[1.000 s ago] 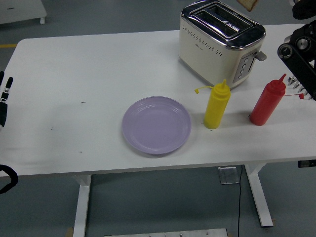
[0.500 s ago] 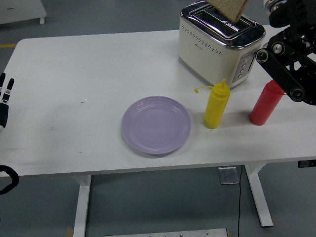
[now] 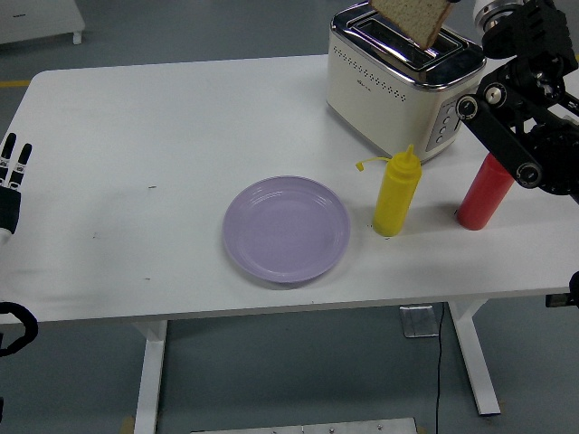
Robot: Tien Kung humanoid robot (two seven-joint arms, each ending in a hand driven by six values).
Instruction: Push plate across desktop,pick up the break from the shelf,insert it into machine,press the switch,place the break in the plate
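Cream and chrome toaster (image 3: pixel 404 77) at the far right of the white table (image 3: pixel 136 136), its two slots running along its long axis from far-left to near-right; a small dark mark on its side is too small to read, and no other writing is legible. Head view: slice of bread (image 3: pixel 414 18), tilted, its lower corner at the rear slot and its upper part cut off by the top edge of the frame. Right arm (image 3: pixel 525 99) reaches in from the right over the toaster; its hand lies beyond the frame edge, so whether the fingers grip the bread cannot be told. Left hand (image 3: pixel 9 181) rests at the left edge, fingers extended and holding nothing. Lilac plate (image 3: pixel 287 229) sits bare near the table's front, centre. Yellow squeeze bottle (image 3: pixel 398 192) stands upright just right of the plate; red squeeze bottle (image 3: pixel 484 194) stands further right, partly behind the arm. Grey floor (image 3: pixel 226 27) surrounds the table; a black cable (image 3: pixel 441 380) hangs below its right side.
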